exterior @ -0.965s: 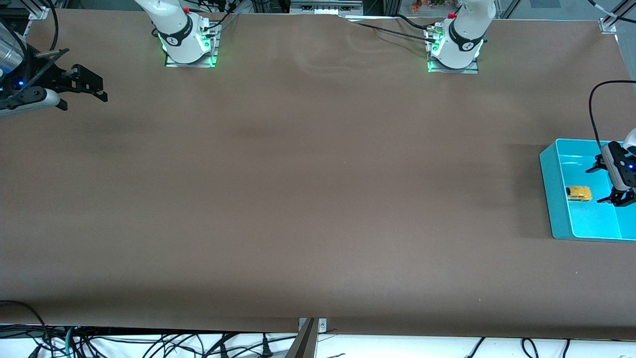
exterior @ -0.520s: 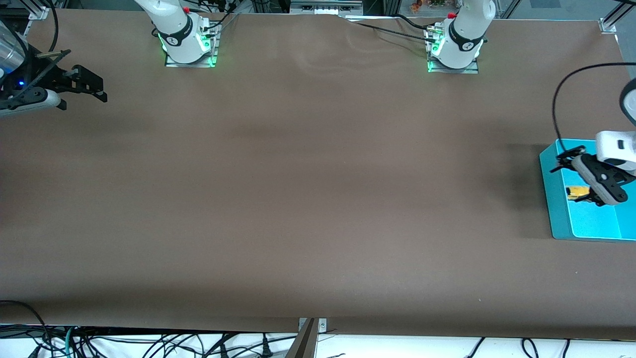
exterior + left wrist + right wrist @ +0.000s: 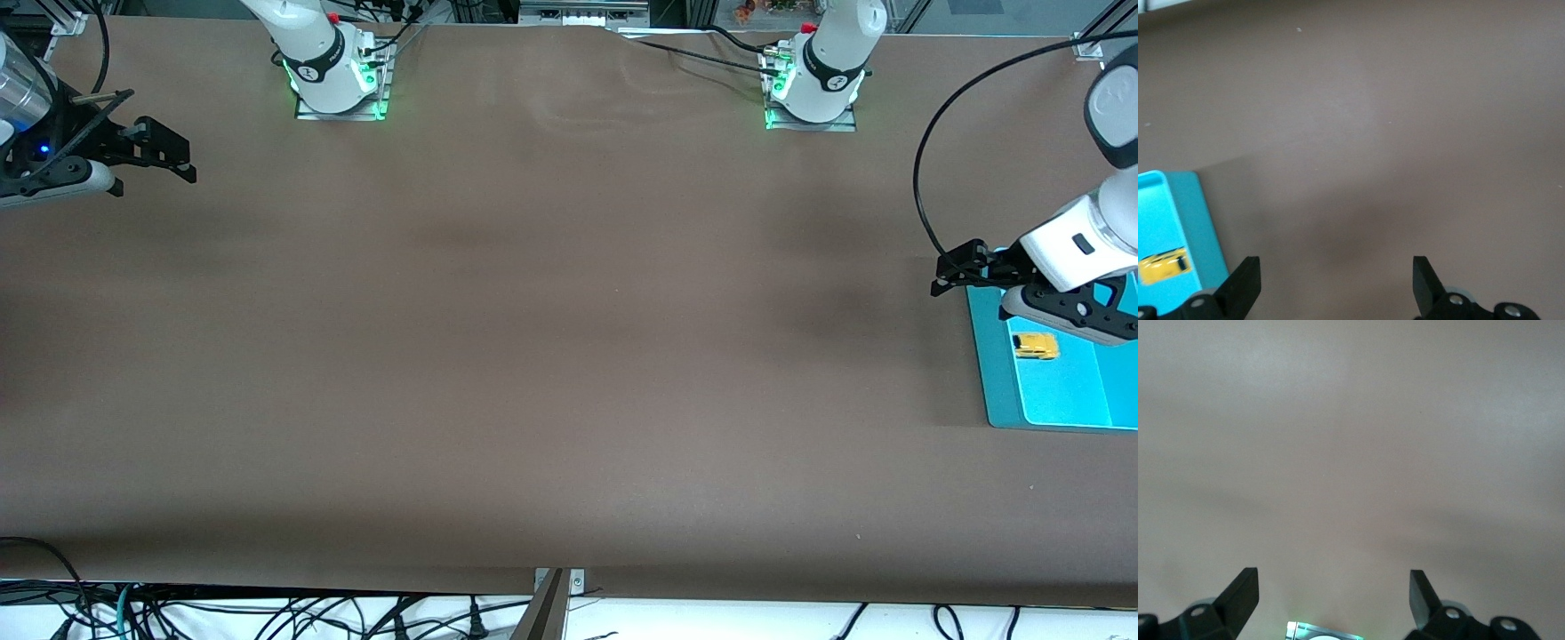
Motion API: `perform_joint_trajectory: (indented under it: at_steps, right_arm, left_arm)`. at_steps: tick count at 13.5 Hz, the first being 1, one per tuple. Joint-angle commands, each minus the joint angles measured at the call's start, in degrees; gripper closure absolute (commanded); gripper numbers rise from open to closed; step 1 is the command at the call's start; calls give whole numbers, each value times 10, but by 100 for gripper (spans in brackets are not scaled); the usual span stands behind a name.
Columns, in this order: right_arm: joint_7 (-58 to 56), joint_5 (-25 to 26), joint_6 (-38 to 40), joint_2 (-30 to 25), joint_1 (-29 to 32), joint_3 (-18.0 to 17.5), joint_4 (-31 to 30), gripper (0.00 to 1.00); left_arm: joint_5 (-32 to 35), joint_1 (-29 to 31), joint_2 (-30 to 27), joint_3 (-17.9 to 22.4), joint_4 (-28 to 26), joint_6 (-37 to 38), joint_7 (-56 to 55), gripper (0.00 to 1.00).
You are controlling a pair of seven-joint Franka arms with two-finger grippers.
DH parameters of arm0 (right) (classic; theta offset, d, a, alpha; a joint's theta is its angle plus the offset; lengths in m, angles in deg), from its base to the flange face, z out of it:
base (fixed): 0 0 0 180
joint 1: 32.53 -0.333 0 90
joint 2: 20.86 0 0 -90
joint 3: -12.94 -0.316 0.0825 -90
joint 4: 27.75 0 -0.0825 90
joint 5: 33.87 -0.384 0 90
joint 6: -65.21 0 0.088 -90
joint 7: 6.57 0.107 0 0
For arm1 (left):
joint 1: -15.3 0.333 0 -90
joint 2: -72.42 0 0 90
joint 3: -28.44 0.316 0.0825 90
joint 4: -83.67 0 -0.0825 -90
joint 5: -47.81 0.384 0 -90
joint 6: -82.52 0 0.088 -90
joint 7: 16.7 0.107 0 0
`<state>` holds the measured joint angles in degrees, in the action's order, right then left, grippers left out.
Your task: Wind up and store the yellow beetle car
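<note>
You have no readable writing, brand or label anywhere on the table or on the toy.

The yellow beetle car [image 3: 1036, 346] lies inside the blue bin [image 3: 994, 373] at the left arm's end of the table, resting on the bin's floor and close against the side wall nearest the middle of the table. Your left gripper [image 3: 949, 271] hangs in the air over the bin's edge and the bare table just beside it, above the car and not touching it. Its fingers stand wide apart and hold nothing; in the left wrist view the car [image 3: 1163, 265] and the bin [image 3: 1201, 220] show off to one side of the empty gap [image 3: 1336, 283].

Your right gripper [image 3: 173, 156] waits at the right arm's end of the table, over bare brown tabletop [image 3: 551, 338], fingers spread [image 3: 1333, 595] and empty. Nothing stands between either gripper and the car. Cables [image 3: 267, 618] trail below the table's near edge.
</note>
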<state>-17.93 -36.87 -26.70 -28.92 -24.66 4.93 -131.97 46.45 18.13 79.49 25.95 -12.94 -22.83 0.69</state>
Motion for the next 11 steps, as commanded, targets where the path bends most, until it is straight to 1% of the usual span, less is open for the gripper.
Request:
perform_joint_trajectory:
  at_steps: [1,4,6,8,10,11]
  right_arm:
    - [5,7,1,-7,1,-2,-5,0]
    - [5,6,2,-8,1,-2,-5,0]
    - [5,6,3,-8,1,-2,-5,0]
    - [5,6,2,-8,1,-2,-5,0]
    - [5,6,2,-8,1,-1,-6,0]
    - [5,7,0,-8,1,-2,-9,0]
  left_arm:
    - [54,-2,-5,-16,34,30,-39,0]
    - [35,-3,-11,-8,81,129,-68,0]
    - [-3,-5,-18,-8,91,153,-152,0]
    - [18,-14,-29,-22,91,161,-214,0]
    - [12,-18,-25,-26,99,163,-214,0]
    - [13,-16,-25,-23,122,168,-214,0]
